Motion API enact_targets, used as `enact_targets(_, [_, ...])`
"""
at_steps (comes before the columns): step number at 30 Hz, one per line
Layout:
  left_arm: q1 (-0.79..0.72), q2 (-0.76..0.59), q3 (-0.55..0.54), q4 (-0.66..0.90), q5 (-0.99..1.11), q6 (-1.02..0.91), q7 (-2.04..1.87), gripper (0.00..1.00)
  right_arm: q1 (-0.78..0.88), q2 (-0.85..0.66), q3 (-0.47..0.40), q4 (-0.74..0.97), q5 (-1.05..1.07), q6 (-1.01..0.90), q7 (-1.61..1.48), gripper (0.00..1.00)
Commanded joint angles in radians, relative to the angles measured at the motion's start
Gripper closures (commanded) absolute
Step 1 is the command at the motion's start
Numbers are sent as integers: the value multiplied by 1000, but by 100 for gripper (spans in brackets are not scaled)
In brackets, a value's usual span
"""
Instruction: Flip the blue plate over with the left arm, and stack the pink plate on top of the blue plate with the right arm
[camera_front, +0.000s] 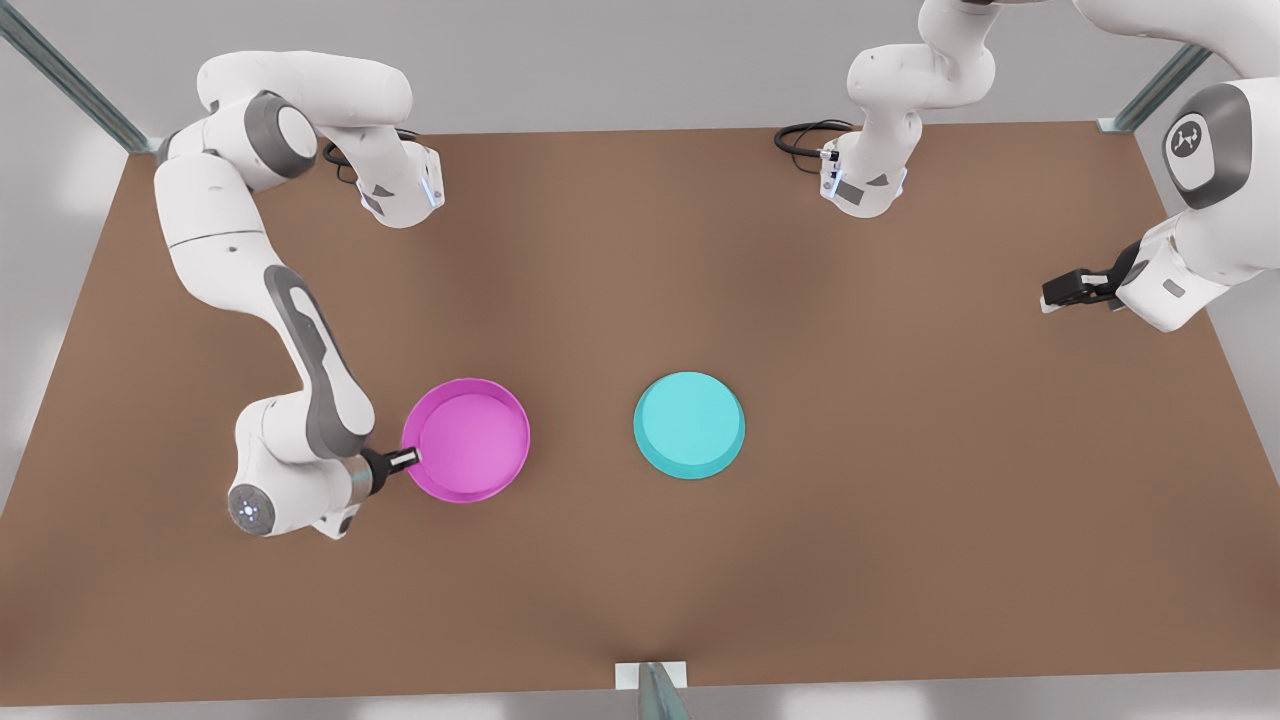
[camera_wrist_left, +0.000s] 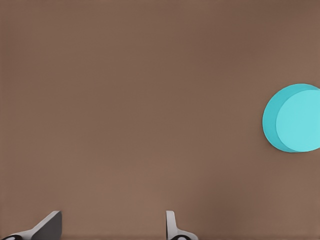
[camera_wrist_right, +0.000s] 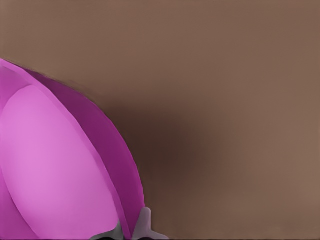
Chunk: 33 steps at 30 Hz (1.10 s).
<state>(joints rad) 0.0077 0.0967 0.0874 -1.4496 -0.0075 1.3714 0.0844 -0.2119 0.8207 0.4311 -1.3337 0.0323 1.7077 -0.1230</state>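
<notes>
Brown tabletop (camera_front: 640, 250): round turquoise plastic plate (camera_front: 689, 424) already bottom-up. Right gripper (camera_front: 405, 460) pinches the round magenta plastic plate's (camera_front: 467, 438) left rim (stacking remains). Left gripper (camera_front: 1065, 291), spread, waits far right.

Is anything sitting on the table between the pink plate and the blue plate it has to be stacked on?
Nothing visible. The right gripper has its jaws closed on the pink plate rim, and only bare table separates it from the blue plate. The left gripper waits open, far off.
</notes>
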Motion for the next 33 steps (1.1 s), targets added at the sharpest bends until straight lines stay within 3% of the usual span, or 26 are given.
enact_targets(1, [0, 0, 0, 0, 0, 0, 0, 0, 0, 0, 17, -1, -5, 0, 11, 79])
enact_targets(3, [0, 0, 0, 0, 0, -2, 0, 0, 39, 0, 58, -1, -6, 1, 37, 79])
enact_targets(18, [0, 0, 0, 0, 0, -2, 0, 0, 445, 55, 52, 1, 83, 352, 312, 79])
enact_targets(33, [-5, 21, 3, 0, 0, 0, 0, 0, 500, 156, 47, 99, 81, 458, 416, 79])
